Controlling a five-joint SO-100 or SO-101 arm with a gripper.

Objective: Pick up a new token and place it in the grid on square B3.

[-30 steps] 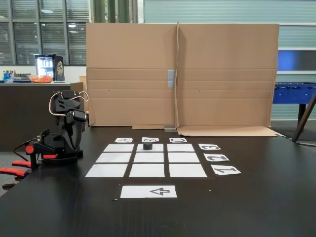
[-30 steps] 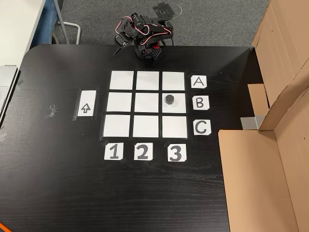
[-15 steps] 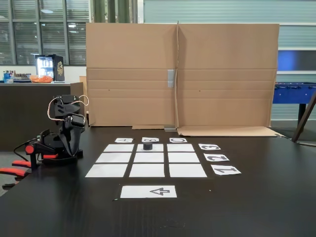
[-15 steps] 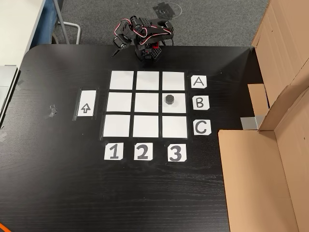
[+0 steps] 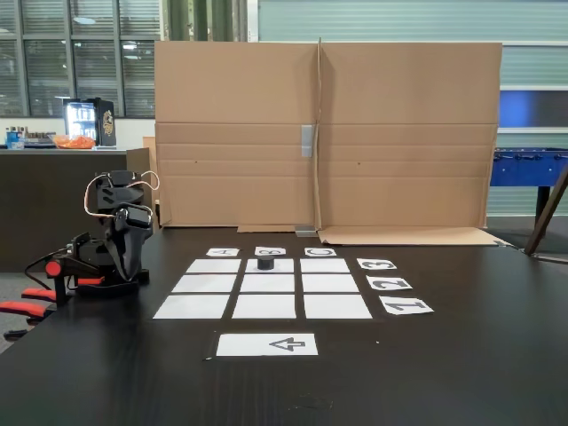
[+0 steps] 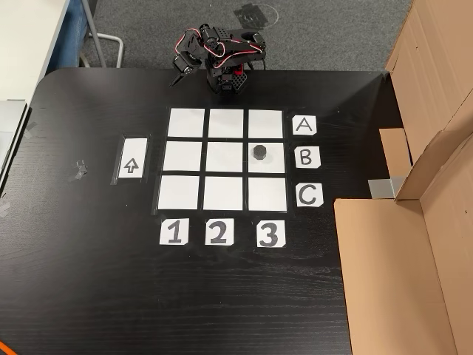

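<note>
The black token [image 6: 259,152] [image 5: 265,263] sits on square B3 [image 6: 275,164] [image 5: 283,265] of the grid [image 6: 223,159] [image 5: 266,306], in line with the "B" card [image 6: 307,157] and the "3" card [image 6: 270,234]. My arm [image 5: 116,240] is folded low at the table's edge, beyond the A row. The gripper [image 6: 177,75] points down towards the table off the grid's corner, far from the token. Its fingers look pressed together with nothing between them.
A white sheet with an arrow outline [image 6: 131,166] [image 5: 266,343] lies beside the column of 1 squares. Cardboard panels [image 5: 319,133] [image 6: 414,237] wall off the side past the A/B/C cards. A small scrap [image 6: 79,170] lies on the black tabletop.
The arm has folded down slightly and its gripper tip has dropped towards the table. The token has stayed on B3.
</note>
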